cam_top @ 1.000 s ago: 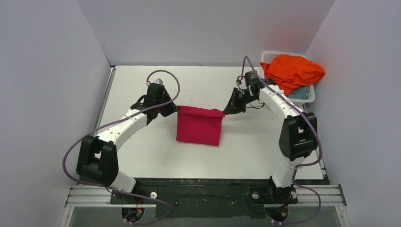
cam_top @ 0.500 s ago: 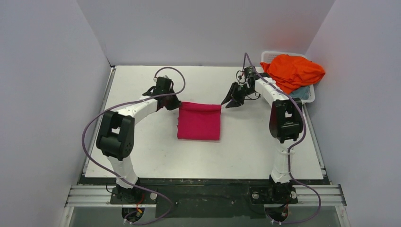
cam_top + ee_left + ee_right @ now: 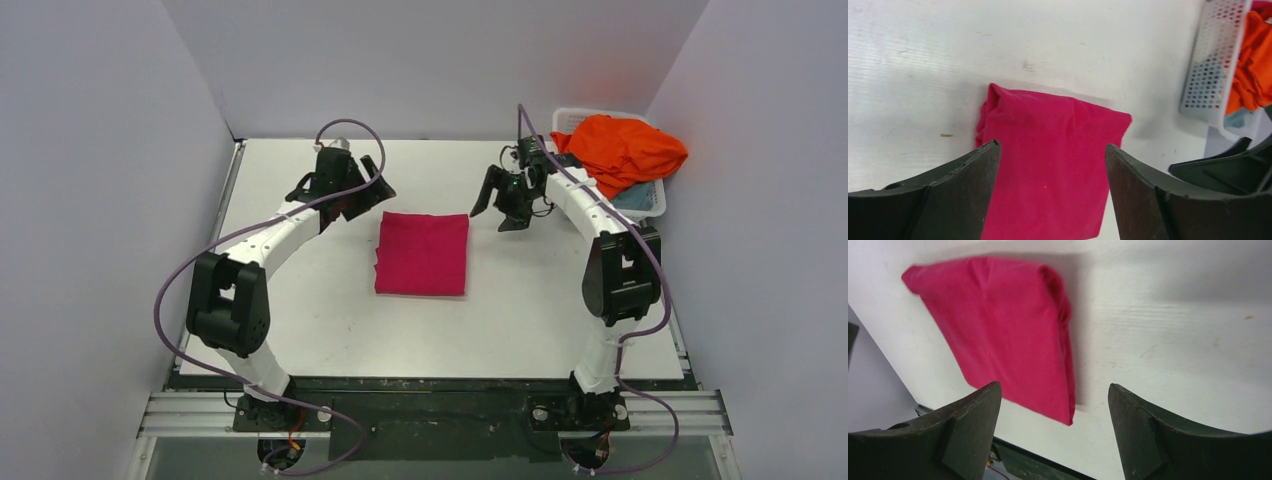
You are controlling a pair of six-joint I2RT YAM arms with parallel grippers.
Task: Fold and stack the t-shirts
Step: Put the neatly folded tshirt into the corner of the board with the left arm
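Both corners just released: left gripper (image 3: 372, 193) and right gripper (image 3: 500, 210), jaws wide, flanking magenta t-shirt (image 3: 422, 254); fold seemingly complete, stacking pending.

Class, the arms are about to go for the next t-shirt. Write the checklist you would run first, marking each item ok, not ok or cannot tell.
1. Magenta t-shirt folded, flat on the table: ok.
2. Left end effector open, gripping nothing: ok.
3. Right end effector open, gripping nothing: ok.
4. Orange t-shirt folded: not ok, heaped on the white basket.
5. Pale blue cloth beneath it a shirt: cannot tell.
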